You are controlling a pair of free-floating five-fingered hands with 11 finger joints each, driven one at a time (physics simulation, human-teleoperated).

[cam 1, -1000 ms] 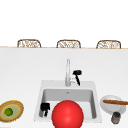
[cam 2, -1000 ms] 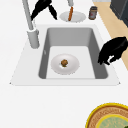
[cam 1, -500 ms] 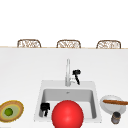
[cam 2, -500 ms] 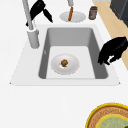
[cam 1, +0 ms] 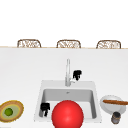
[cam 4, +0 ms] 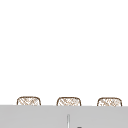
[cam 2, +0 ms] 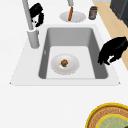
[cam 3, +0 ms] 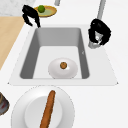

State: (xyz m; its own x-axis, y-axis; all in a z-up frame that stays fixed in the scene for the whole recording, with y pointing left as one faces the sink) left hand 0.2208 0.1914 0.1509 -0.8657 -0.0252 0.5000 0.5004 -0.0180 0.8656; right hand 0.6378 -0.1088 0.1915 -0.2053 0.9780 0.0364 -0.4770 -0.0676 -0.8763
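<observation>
Sink [cam 1: 40,100]: two hands [cam 1: 77,74], one faucet [cam 1: 67,72].

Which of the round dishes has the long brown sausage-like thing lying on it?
The white plate on the counter right of the sink, beside a dark jar. The sink's dish holds a small brown lump; the yellow-rimmed plate holds a green fruit.

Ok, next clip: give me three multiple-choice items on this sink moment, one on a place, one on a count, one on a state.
1. Where is the right hand?
A. beside the faucet
B. on the jar
C. inside the fruit bowl

2. How many chair backs stand behind the counter?
A. one
B. three
C. five

3. How are the left hand's fingers?
A. flat on the counter
B. round the sausage
C. curled, holding nothing

Answers:
1 A, the front view shows it next to the faucet.
2 B, three chair backs show.
3 C, it hangs at the sink's front rim, fingers curled down.
</observation>
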